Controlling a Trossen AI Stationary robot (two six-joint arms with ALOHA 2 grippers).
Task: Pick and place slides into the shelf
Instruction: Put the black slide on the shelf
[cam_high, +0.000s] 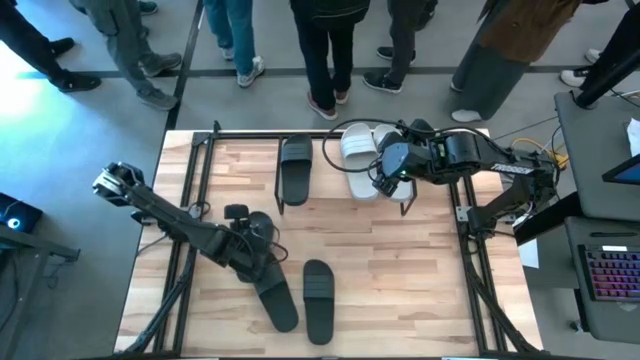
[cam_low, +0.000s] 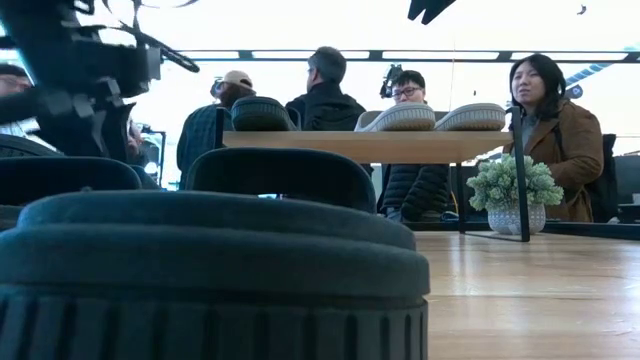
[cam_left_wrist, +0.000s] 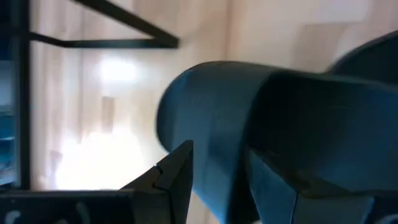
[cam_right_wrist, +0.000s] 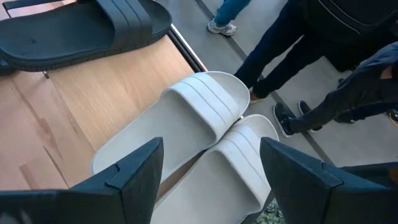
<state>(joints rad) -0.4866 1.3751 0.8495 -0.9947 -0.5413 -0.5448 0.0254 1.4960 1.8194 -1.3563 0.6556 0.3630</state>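
My left gripper is low over the near left of the table, shut on a black slide that runs from it toward the near edge. A second black slide lies flat beside it, and fills the foreground of the low view. On the shelf's wood top rest a black slide and two white slides, soles down. My right gripper hovers open above the white pair, touching nothing. My left gripper has the black slide's far end between its two fingers; one finger lies against the sole's edge. It comes slanting down from the table's left. The other finger is mostly hidden by the slide. Whether the slide is lifted, I cannot tell.
Black metal frame bars run along the table's left and right sides. A small potted plant stands beyond the shelf. Several people stand past the far edge. Bare wood lies at the table's middle and near right.
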